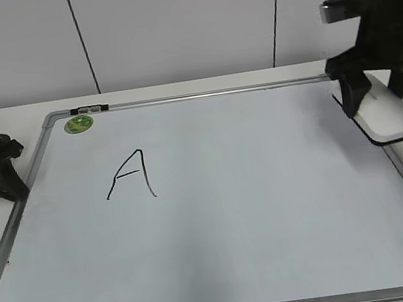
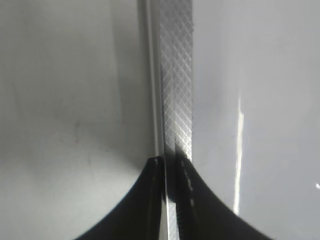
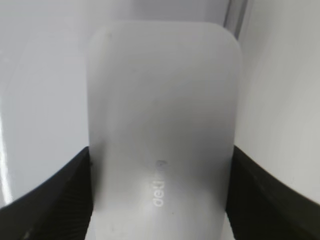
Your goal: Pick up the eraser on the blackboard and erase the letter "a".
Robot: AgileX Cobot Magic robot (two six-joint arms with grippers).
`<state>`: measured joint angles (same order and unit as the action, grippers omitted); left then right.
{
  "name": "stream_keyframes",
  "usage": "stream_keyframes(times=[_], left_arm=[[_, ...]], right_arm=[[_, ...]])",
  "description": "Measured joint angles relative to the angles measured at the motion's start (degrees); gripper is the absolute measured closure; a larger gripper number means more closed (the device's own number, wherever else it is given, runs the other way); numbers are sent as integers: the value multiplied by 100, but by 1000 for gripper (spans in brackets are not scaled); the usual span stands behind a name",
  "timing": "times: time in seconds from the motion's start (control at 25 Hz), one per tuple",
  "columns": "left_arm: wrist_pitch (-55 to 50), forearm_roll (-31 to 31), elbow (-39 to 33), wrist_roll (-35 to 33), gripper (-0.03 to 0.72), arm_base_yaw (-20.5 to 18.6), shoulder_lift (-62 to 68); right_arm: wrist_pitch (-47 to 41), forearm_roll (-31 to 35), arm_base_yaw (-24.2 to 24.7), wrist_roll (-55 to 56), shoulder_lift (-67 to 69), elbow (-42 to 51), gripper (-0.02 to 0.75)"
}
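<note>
The blackboard point(image 1: 271, 216) is a white board with a silver frame lying flat on the table. My right gripper point(image 1: 379, 92) is shut on the white eraser point(image 1: 388, 116) at the board's right edge, near the far right corner. In the right wrist view the eraser point(image 3: 162, 100) fills the space between both fingers of that gripper point(image 3: 161, 200), with grey lettering on top. No small letter "a" shows in any view. My left gripper point(image 1: 7, 186) rests shut and empty beside the board's left edge. In its wrist view the shut fingertips point(image 2: 170, 162) sit over the silver frame point(image 2: 177, 75).
A large capital "A" point(image 1: 131, 174) is drawn on the left half of the board. A round green magnet point(image 1: 78, 124) sits at the far left corner. A small dark clip point(image 1: 89, 108) lies on the top frame. A white wall stands behind the table.
</note>
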<state>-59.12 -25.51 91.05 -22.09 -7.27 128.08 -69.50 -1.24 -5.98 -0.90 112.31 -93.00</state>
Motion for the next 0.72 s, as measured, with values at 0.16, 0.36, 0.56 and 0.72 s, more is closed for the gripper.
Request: stream_keyframes(times=[0.16,0.36,0.56,0.72], left_arm=[[0,0,0,0,653,0,0],[0,0,0,0,653,0,0],[0,0,0,0,652,0,0],[0,-4,0,0,652,0,0]], right_arm=[[354,261,245,90,-207,680,210],[800,436,406,90,-216,957,210],[1011,450,457,90,31,891,210],[1038,464,457,90,386,623,210]])
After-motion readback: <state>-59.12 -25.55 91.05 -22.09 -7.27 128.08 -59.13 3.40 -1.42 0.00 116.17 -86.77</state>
